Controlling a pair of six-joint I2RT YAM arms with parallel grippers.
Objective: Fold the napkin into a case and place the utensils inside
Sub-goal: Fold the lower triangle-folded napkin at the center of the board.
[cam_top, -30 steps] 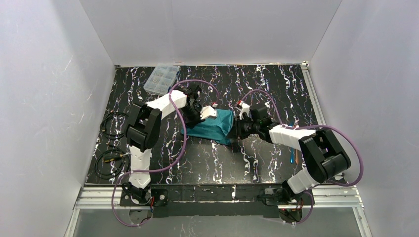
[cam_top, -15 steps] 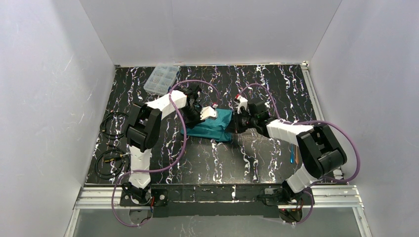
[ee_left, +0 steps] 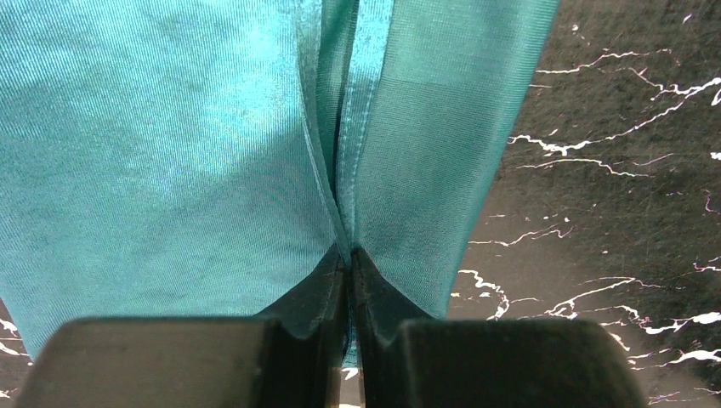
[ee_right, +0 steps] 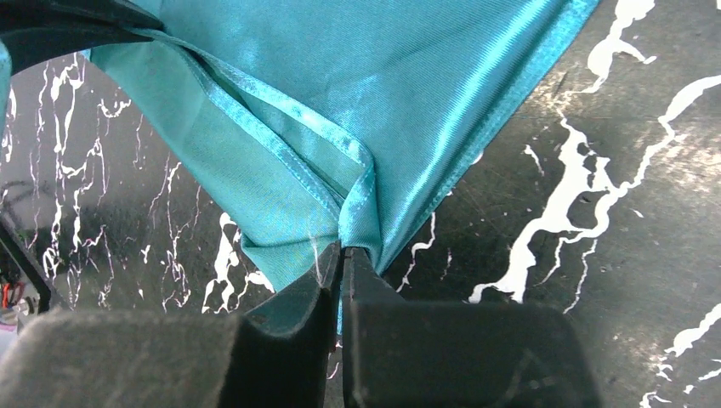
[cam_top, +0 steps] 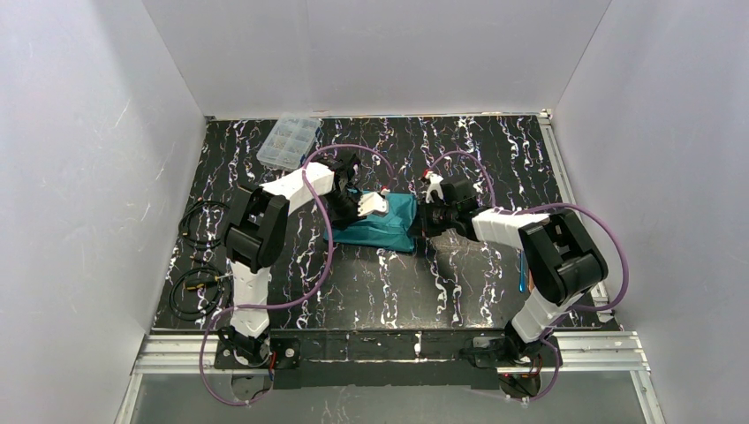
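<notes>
The teal-green napkin [cam_top: 386, 225] lies partly folded at the middle of the black marbled table. My left gripper [cam_top: 373, 205] is at its far left part, shut on a fold of the cloth [ee_left: 340, 170]; the jaws pinch the hem between them. My right gripper [cam_top: 422, 221] is at the napkin's right edge, shut on a hemmed corner [ee_right: 361, 204] that rises into the jaws. A thin blue-orange utensil [cam_top: 523, 276] lies on the table at the right, beside the right arm's elbow.
A clear plastic compartment box [cam_top: 288, 140] stands at the back left. Black cable loops [cam_top: 196, 256] lie along the left edge. White walls enclose the table on three sides.
The right gripper has moved a little farther back onto the napkin's right edge and closed on its corner. The left gripper has kept its grip and barely moved.
</notes>
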